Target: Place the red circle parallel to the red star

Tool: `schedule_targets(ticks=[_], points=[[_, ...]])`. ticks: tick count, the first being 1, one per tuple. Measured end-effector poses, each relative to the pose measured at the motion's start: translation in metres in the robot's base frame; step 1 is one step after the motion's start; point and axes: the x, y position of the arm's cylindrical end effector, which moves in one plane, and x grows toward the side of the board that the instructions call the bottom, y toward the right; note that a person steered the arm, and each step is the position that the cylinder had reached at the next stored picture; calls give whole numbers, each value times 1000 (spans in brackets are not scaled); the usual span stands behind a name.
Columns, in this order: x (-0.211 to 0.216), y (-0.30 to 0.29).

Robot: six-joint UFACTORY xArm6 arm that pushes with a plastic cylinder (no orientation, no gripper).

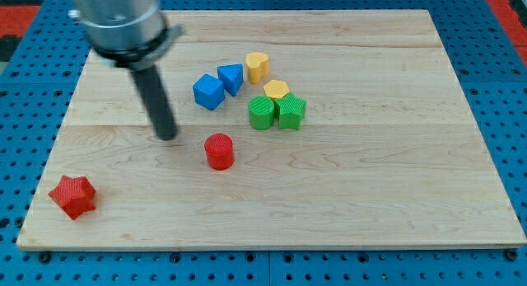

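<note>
The red circle (219, 151) stands on the wooden board a little left of centre. The red star (72, 195) lies near the board's bottom-left corner, far to the left of the circle and lower in the view. My tip (168, 136) rests on the board just left of the red circle and slightly higher, with a small gap between them. The rod rises from it toward the view's top left.
A blue cube (208, 91) and a blue triangle (231, 77) sit above the circle. A yellow block (258, 67), a yellow hexagon (276, 90), a green cylinder (262, 113) and a green star (291, 111) cluster to their right. The board (370, 195) lies on blue pegboard.
</note>
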Motion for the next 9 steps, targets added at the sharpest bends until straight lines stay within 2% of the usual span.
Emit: schedule_targets(ticks=[1,2,3,4,5,7,8,9], points=[[7,59],[39,81],[52,67],[45,95],[58,128],[69,32],[69,6],[69,38]])
